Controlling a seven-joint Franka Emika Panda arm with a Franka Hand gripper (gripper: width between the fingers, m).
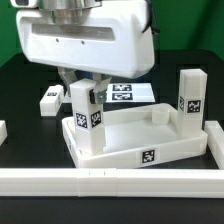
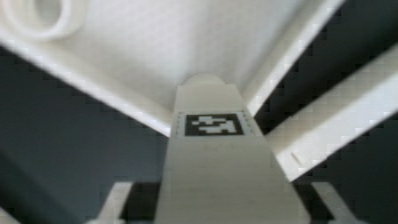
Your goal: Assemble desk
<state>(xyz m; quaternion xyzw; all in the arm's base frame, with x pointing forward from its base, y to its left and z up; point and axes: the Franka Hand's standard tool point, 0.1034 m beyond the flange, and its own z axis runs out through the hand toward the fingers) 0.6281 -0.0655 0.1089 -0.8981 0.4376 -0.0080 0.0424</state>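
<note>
The large white plastic rectangular desk top (image 1: 110, 160), a tray with a raised rim and a black-and-white square tag (image 1: 148, 156) on its near wall, lies open side up in the middle of the black tabletop (image 1: 22, 135). At its near corner on the exterior view's left, a white square-section plastic leg (image 1: 86, 112) stands upright, tags facing out, gripped near its upper end by the arm's jaws. The wrist view looks straight down the leg (image 2: 217, 160) and shows the two fingers (image 2: 118, 203) pressed against its opposite sides, partway closed with nothing else between them. The leg's foot sits in or just over the corner; whether it is fully home in its seat cannot be told.

The step in hand appears to be fitting this leg to the top. The next move likely calls for keeping the leg plumb over the corner seat, pressing or turning it until it seats, and only then letting go.

A second white tagged leg (image 1: 192, 92) stands upright at the near corner on the exterior view's right. A third white leg (image 1: 50, 99) lies flat on the tabletop, apart from the top, on the exterior view's left. Behind the top lies the marker board (image 1: 128, 93), and a long white border rail (image 1: 110, 181) runs along the near edge.
</note>
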